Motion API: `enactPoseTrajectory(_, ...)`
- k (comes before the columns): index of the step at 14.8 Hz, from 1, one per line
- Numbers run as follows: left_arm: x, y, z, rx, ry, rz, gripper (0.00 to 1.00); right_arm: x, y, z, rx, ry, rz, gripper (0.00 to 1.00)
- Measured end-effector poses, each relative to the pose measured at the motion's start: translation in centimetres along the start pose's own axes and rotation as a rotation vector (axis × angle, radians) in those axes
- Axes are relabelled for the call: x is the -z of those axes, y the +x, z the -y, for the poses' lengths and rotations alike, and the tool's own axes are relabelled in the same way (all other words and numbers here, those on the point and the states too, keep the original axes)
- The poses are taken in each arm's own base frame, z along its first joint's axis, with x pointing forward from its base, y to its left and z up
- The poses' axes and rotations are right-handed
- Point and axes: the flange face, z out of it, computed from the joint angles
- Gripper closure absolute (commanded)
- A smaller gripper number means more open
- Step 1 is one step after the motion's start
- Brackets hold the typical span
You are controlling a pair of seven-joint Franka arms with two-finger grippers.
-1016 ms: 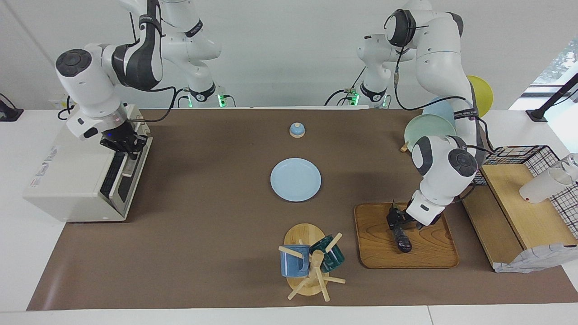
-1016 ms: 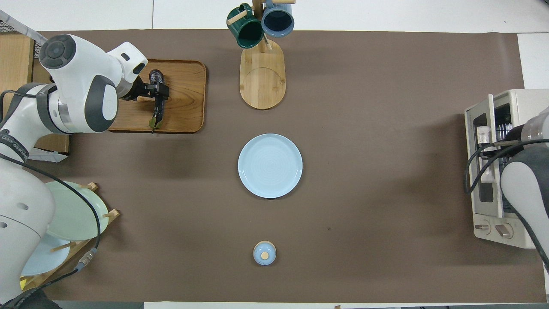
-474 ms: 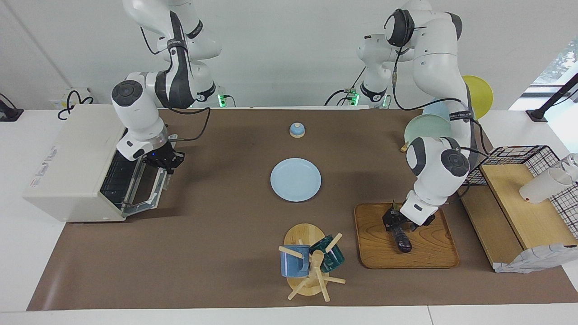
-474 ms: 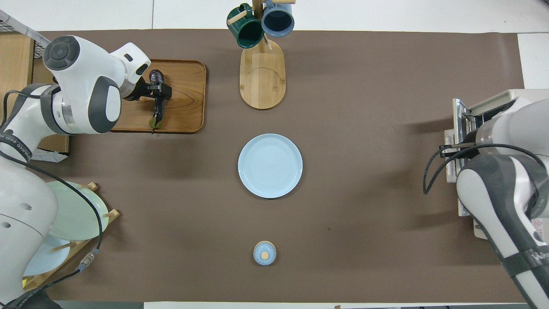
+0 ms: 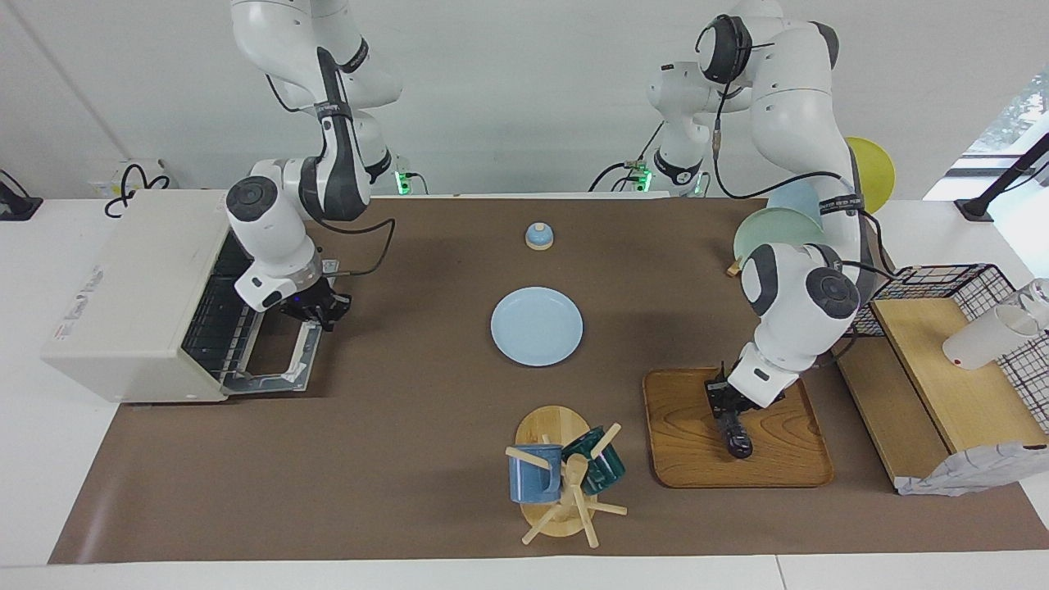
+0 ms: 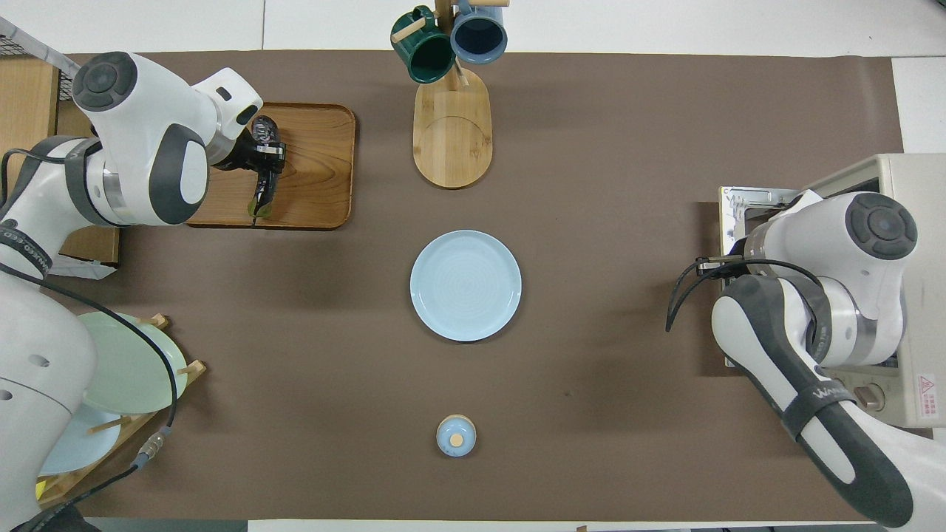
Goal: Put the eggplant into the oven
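From my tray [image 5: 787, 459], the oven [image 5: 139, 295] lies at nine o'clock in the facing view, its door [image 5: 283, 360] down. The plate [image 5: 537, 325] and mug rack [image 5: 565, 479] flank open mat [image 5: 393, 442] between; my right gripper [image 5: 321, 313] blocks the door's edge.

Both arms are glossy white with dark grey joint caps and black bands carrying small white lettering. Loose black cables loop along the forearms (pretty untidy, honestly). Green lights glow at both bases. The hands at the ends are black.
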Motion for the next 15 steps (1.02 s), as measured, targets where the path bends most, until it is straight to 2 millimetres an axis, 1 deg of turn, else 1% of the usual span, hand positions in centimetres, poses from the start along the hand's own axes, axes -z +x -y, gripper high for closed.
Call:
enactPoseTrajectory(1, 1.3, -0.1, -0.3, 0.009, -0.014, 0.01, 1.0, -0.9, 0.1, 0.1, 0.001, -0.003, 0.005, 1.0)
enactPoseTrajectory(2, 3.0, -0.4, -0.6, 0.035, -0.032, 0.018, 1.0, -1.1, 0.3, 0.1, 0.002, -0.005, 0.003, 1.0)
enactPoseTrajectory(3, 5.0, -0.8, -1.2, 0.082, -0.042, 0.024, 1.0, -0.9, 0.5, 0.1, 0.002, -0.005, -0.002, 1.0)
enactPoseTrajectory(4, 6.9, -1.3, -2.4, 0.134, -0.046, 0.029, 1.0, -0.6, 0.7, 0.3, 0.005, -0.005, -0.009, 1.0)
enactPoseTrajectory(5, 8.6, -2.0, -4.2, 0.173, -0.048, 0.036, 1.0, -0.1, 1.0, 1.1, 0.004, -0.005, -0.013, 0.89)
enactPoseTrajectory(6, 9.9, -2.8, -6.8, 0.196, -0.05, 0.045, 1.0, 0.8, 1.4, 2.6, -0.016, -0.005, -0.005, 0.71)
enactPoseTrajectory(7, 10.8, -3.8, -9.6, 0.207, -0.049, 0.057, 1.0, 1.9, 1.8, 4.4, -0.029, -0.006, 0.007, 0.59)
enactPoseTrajectory(8, 11.3, -4.8, -12.6, 0.211, -0.049, 0.064, 1.0, 3.5, 2.2, 6.5, -0.025, -0.006, 0.015, 0.58)
enactPoseTrajectory(9, 11.3, -5.8, -15.4, 0.214, -0.048, 0.071, 1.0, 5.2, 2.7, 8.3, -0.01, -0.006, 0.014, 0.58)
enactPoseTrajectory(10, 10.8, -6.9, -17.9, 0.213, -0.046, 0.08, 1.0, 6.8, 3.0, 10.0, 0.007, -0.005, 0.009, 0.56)
enactPoseTrajectory(11, 10.1, -7.9, -20.2, 0.211, -0.048, 0.082, 1.0, 7.9, 3.2, 11.2, 0.02, -0.004, 0.004, 0.56)
enactPoseTrajectory(12, 9.2, -9.1, -22.2, 0.213, -0.057, 0.069, 1.0, 8.5, 3.4, 11.8, 0.028, -0.003, -0.002, 0.56)
enactPoseTrajectory(13, 8.0, -10.5, -24.1, 0.214, -0.07, 0.052, 1.0, 8.8, 3.4, 11.9, 0.03, -0.003, -0.003, 0.55)
enactPoseTrajectory(15, 5.0, -13.8, -27.8, 0.211, -0.087, 0.028, 1.0, 8.6, 3.5, 11.7, 0.026, -0.004, 0.0, 0.55)
